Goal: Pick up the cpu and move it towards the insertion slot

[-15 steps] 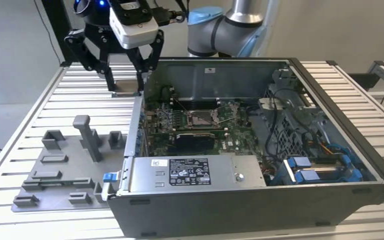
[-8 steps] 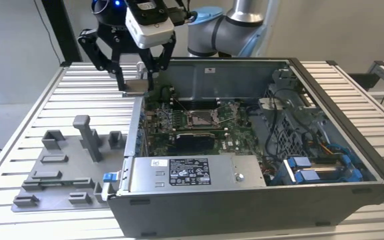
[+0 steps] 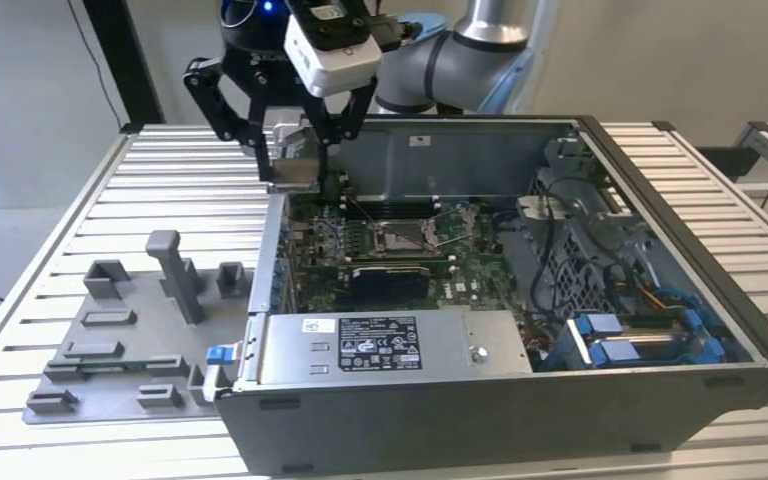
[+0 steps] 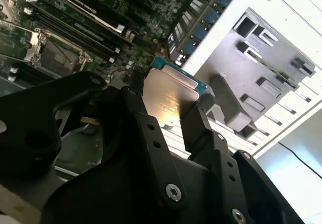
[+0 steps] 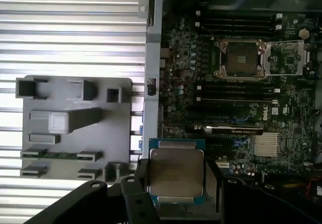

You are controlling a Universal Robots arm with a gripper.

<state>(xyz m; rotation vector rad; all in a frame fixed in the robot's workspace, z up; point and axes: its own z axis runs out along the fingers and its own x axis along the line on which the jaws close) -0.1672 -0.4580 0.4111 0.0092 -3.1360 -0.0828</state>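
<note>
1. Pincer [image 3: 299, 165] is clamped on the cpu [image 5: 176, 176], gripping it by two opposite edges. A black finger [image 4: 197, 114] sits on either side.
2. The cpu is in the air, touching nothing but the pincer. Both wrist views show its silvery metal top face, with a thin green rim around the lid.
3. Exterior view: the pincer hangs over the far corner of the computer case [image 3: 491, 405] on the exterior view's left, about above the case's side wall.
4. The insertion slot [image 5: 240, 59] is on the green motherboard [image 5: 282, 108] inside the case. It has a silver frame and its brownish centre is exposed.
5. The cpu is well apart from the insertion slot and not over it. In the first wrist view it sits over the board's edge next to the case wall, with long black slots between it and the insertion slot.
6. A grey fixture plate [image 3: 117, 330] with upright blocks lies on the slatted metal tabletop [image 3: 184, 170], just beside the case on the exterior view's left.
7. The case lies on its side, open face up. A silver power supply box [image 3: 384, 345] runs along the near edge. A blue-clipped drive bay [image 3: 631, 345] is on the exterior view's right, with cables near it.
8. The arm's grey joints [image 3: 471, 45] stand behind the case. A white camera box [image 3: 337, 40] is mounted above the pincer.
</note>
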